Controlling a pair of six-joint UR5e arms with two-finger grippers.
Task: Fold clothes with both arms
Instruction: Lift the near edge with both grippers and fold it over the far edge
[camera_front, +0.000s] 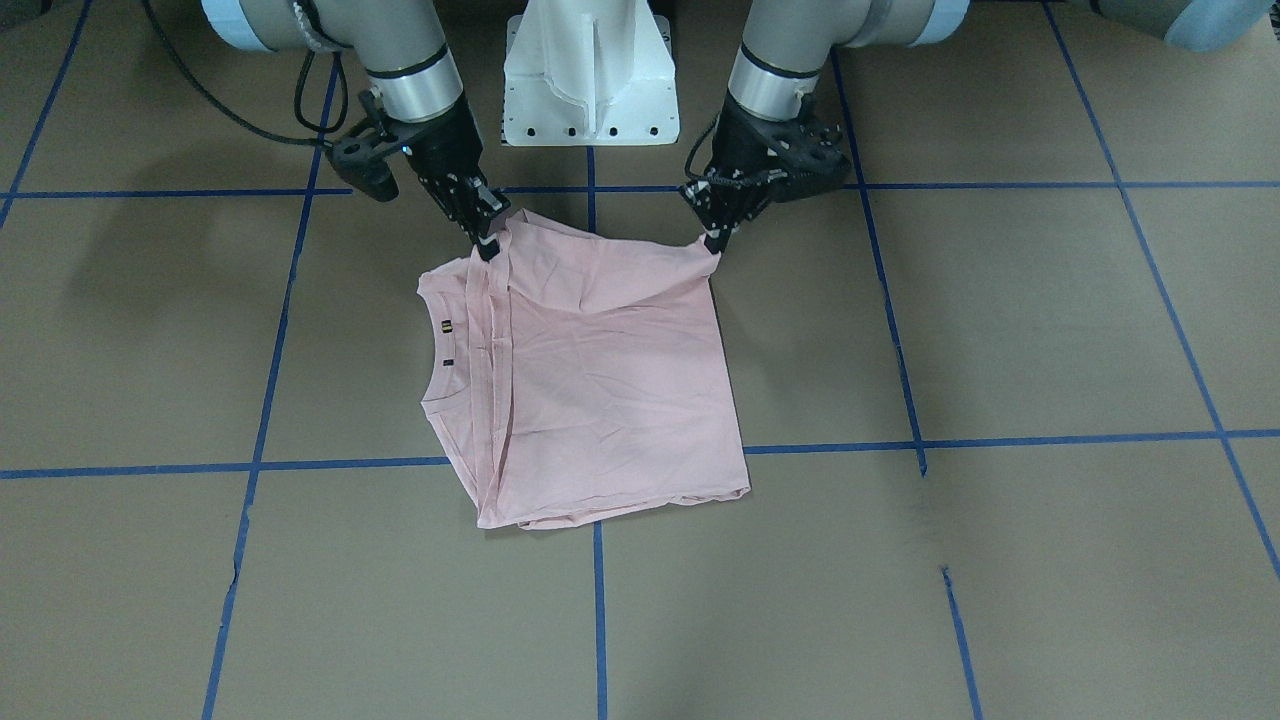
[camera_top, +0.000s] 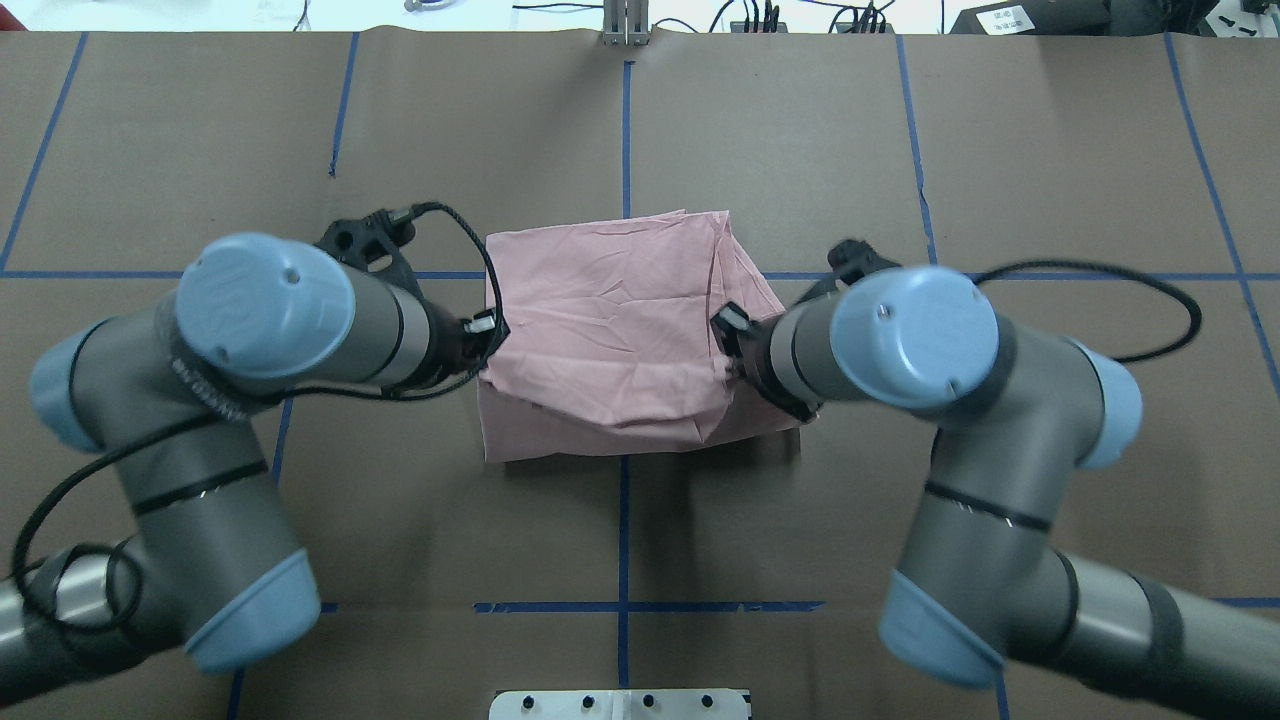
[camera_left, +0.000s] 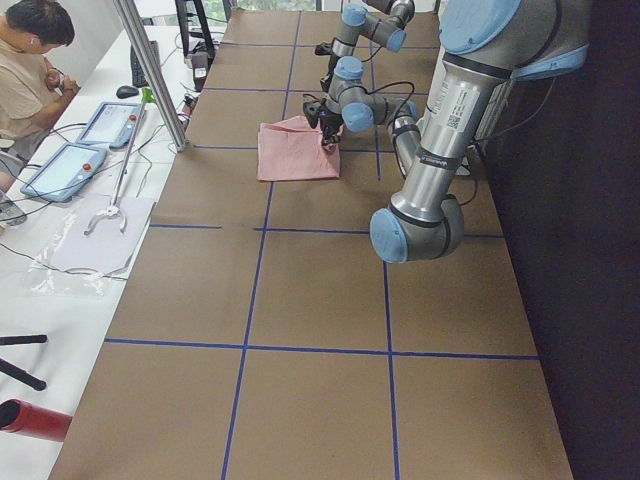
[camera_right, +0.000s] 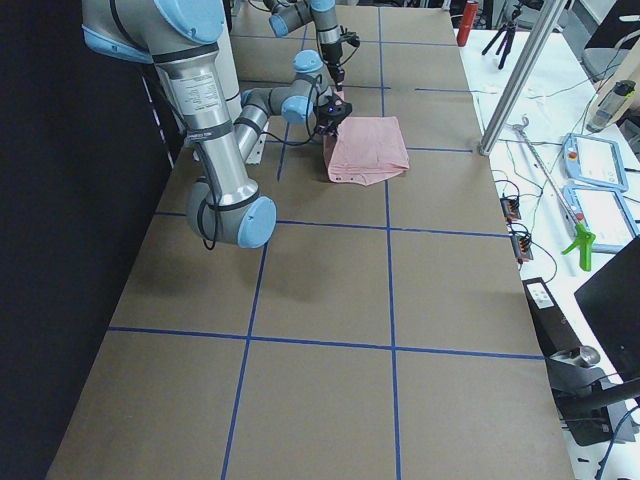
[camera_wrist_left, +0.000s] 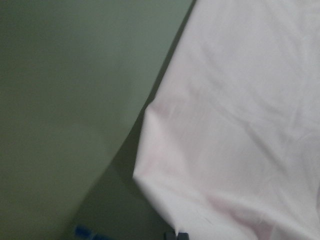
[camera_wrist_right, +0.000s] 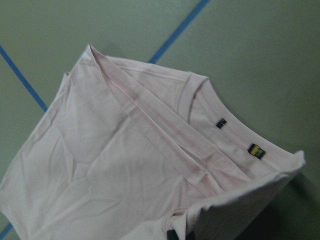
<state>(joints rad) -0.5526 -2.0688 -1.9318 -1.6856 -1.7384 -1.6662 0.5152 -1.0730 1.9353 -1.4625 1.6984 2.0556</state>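
Observation:
The pale pink T-shirt (camera_front: 610, 370) lies folded to a rough square on the brown table, its ribbed collar (camera_wrist_right: 200, 95) toward my right side. My left gripper (camera_front: 712, 243) is shut on the near corner of the T-shirt (camera_top: 610, 330) and holds it slightly raised. My right gripper (camera_front: 487, 245) is shut on the other near corner, by the collar side. The near edge hangs lifted between the two while the far part rests flat. In the left wrist view only pink cloth (camera_wrist_left: 240, 125) and table show.
The white pedestal base (camera_front: 590, 80) stands just behind the grippers. Blue tape lines (camera_front: 600, 600) grid the table. A person (camera_left: 30, 60) sits at a side bench with tablets (camera_left: 65, 170), beside a slanted metal post (camera_left: 150, 70).

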